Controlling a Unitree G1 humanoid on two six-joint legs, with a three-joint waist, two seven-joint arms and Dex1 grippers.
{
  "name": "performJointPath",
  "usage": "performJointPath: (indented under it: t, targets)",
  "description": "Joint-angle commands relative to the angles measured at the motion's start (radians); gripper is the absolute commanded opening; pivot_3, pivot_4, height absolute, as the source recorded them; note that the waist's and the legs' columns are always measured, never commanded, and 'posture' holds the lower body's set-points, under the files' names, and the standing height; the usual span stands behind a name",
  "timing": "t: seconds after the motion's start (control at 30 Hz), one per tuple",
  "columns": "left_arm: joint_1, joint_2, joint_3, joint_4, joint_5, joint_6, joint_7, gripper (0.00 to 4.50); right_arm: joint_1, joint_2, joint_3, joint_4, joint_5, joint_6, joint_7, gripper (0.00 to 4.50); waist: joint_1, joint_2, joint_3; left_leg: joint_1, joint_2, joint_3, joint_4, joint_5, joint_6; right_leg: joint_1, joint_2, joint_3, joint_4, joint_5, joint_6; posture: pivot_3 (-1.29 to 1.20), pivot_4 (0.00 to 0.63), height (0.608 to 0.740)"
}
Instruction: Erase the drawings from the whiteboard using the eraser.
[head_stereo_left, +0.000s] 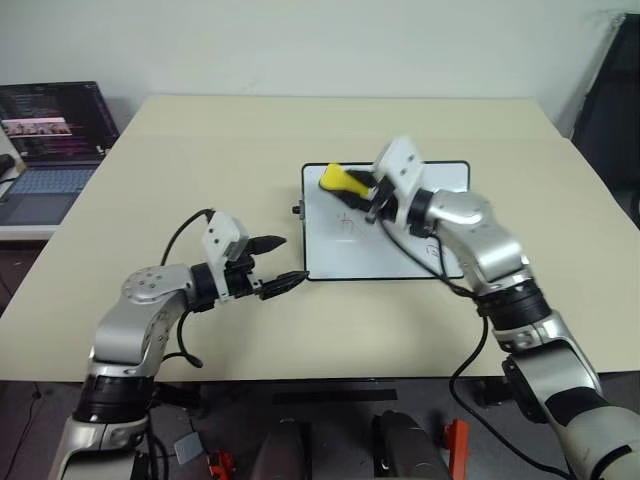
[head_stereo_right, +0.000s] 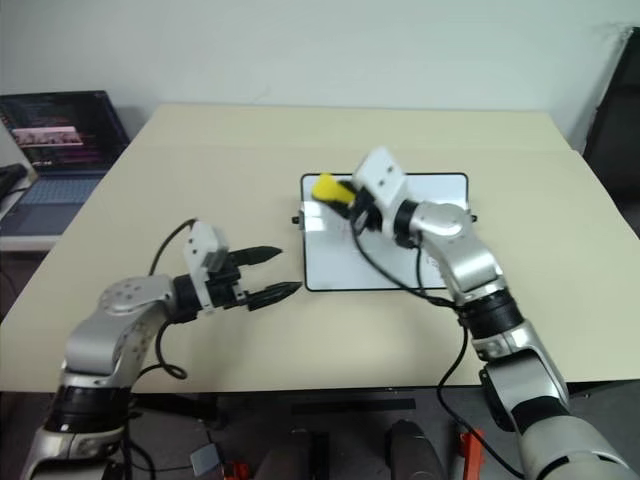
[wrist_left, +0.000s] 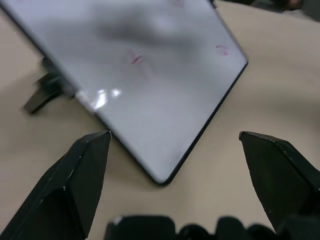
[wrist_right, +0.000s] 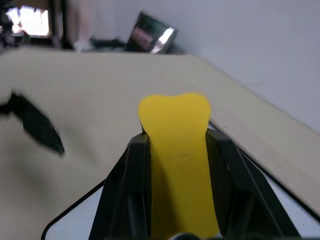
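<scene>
The whiteboard (head_stereo_left: 335, 250) lies flat on the table, right of centre, with thin red drawings (head_stereo_left: 347, 225) near its middle and another scribble (head_stereo_left: 432, 252) at its near right corner. My right gripper (head_stereo_left: 362, 190) hovers over the board's far left part, shut on the yellow eraser (head_stereo_left: 340, 181), which sticks out past the fingers (wrist_right: 135, 165). Whether the eraser touches the board I cannot tell. My left gripper (head_stereo_left: 292, 260) stands open just left of the board's near left corner, holding nothing. In the left wrist view the board (wrist_left: 150, 100) and red marks (wrist_left: 136, 59) lie ahead of it.
An open laptop (head_stereo_left: 50, 140) sits on a lower surface to the far left. A dark object (head_stereo_left: 615, 100) stands beyond the table's right edge. A small black knob (head_stereo_left: 298, 209) sticks out of the board's left side. The tan table (head_stereo_left: 200, 170) stretches wide around the board.
</scene>
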Motion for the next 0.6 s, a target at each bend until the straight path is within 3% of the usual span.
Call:
performJointPath:
  t: [0.03, 0.37, 0.6]
  targets:
    - [0.030, 0.014, 0.046, -0.085, -0.017, -0.023, 0.024, 4.50, -0.073, 0.021, -0.004, 0.154, -0.072, -0.180, 0.017, 1.15, 0.009, 0.000, 0.000, -0.001, 0.001, 0.000, 0.000, 0.000, 0.000, 0.000, -0.001, 0.000, 0.000, 0.000, 0.000, 0.00, 0.150, 0.740]
    - [0.107, 0.009, 0.094, -0.239, -0.124, 0.044, 0.081, 4.50, -0.212, 0.054, -0.027, 0.563, -0.176, -0.407, 0.037, 1.14, 0.002, -0.001, 0.001, 0.002, 0.002, 0.001, 0.000, 0.000, -0.001, 0.000, 0.003, 0.000, 0.003, 0.000, -0.005, 0.00, 0.150, 0.740]
    - [0.104, 0.039, 0.110, -0.242, -0.172, 0.071, 0.069, 4.50, -0.133, 0.059, 0.054, 0.640, -0.269, -0.500, 0.152, 1.14, -0.013, -0.002, 0.000, 0.005, 0.003, 0.001, 0.000, 0.000, -0.001, 0.001, 0.003, 0.000, 0.004, 0.000, -0.005, 0.00, 0.150, 0.740]
